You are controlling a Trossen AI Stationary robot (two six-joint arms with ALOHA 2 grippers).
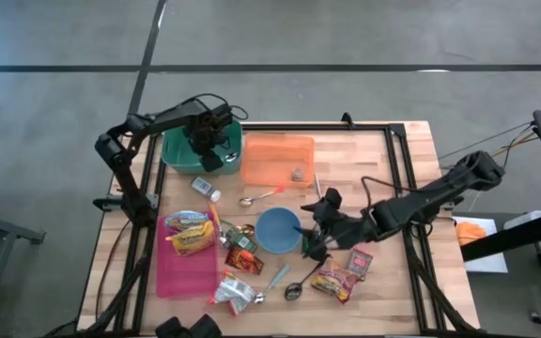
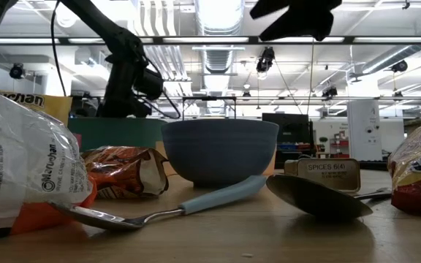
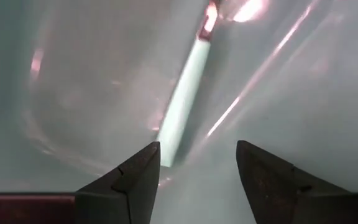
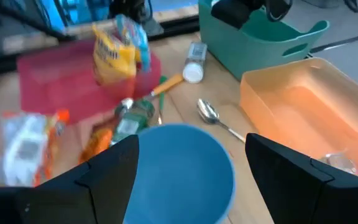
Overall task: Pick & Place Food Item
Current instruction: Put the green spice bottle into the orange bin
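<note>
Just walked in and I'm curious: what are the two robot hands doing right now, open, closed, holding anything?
Left hand: open, empty, inside the green bin.
Right hand: open, empty, over the blue bowl.

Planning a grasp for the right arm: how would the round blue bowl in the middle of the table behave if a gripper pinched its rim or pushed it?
The round blue bowl looks rigid and smooth, so a rim pinch might slip. Its narrower base in the low view suggests a high push could tip it. A low push would probably slide it on the wooden table, likely into the blue-handled spoon lying close in front.
</note>
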